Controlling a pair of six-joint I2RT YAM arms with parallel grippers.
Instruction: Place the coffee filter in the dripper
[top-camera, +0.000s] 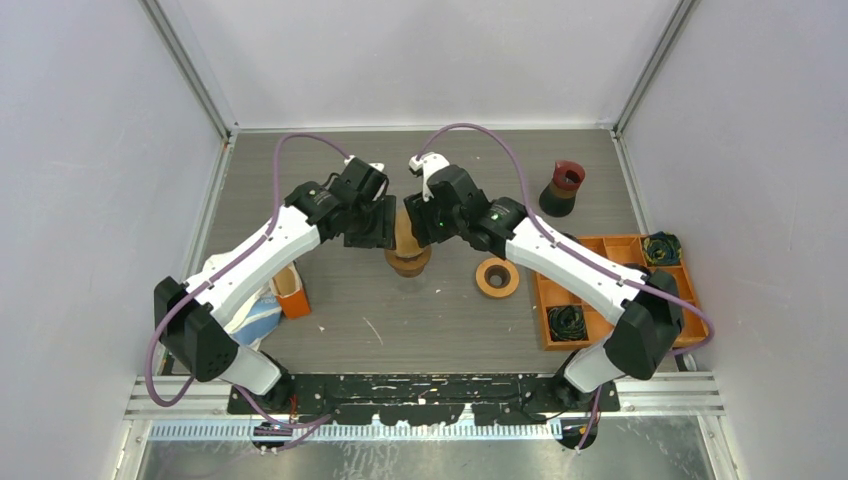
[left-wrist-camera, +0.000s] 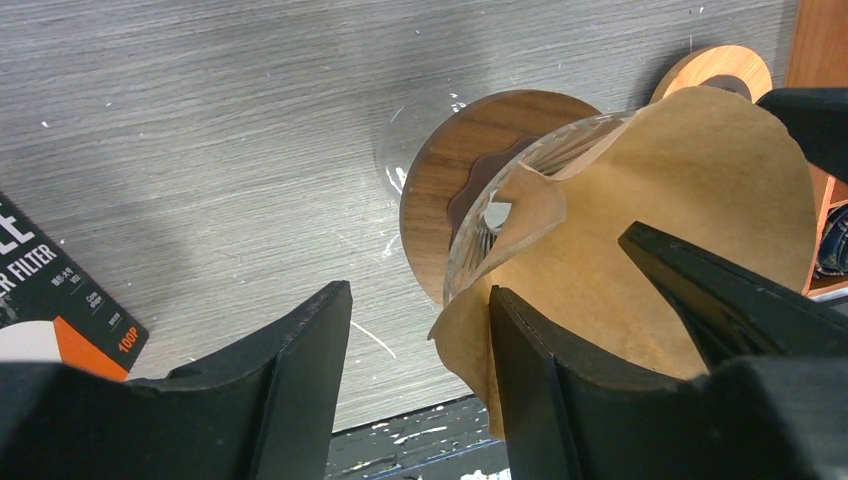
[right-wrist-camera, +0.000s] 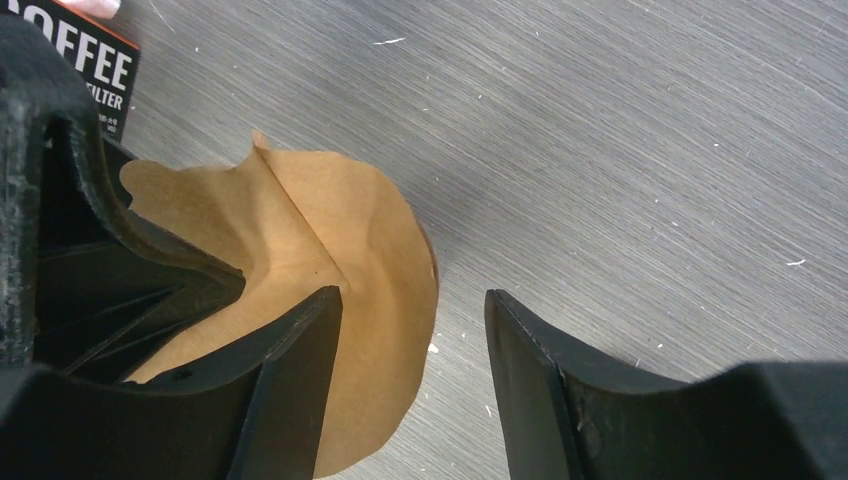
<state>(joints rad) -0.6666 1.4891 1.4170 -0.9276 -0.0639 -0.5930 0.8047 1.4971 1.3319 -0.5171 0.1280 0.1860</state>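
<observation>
With left pincer (left-wrist-camera: 417, 295) and right pincer (right-wrist-camera: 412, 295) both part open, the creased brown paper filter (left-wrist-camera: 700, 190) is probably risking springing from the clear glass dripper (left-wrist-camera: 470, 250).

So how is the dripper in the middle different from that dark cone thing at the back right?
The dripper is clear glass on a wooden collar; the dark cone is black with a reddish top. The dripper has a brown paper filter partly in it and both arms' fingers close by; the dark cone stands alone. Both stand upright on the table.
</observation>
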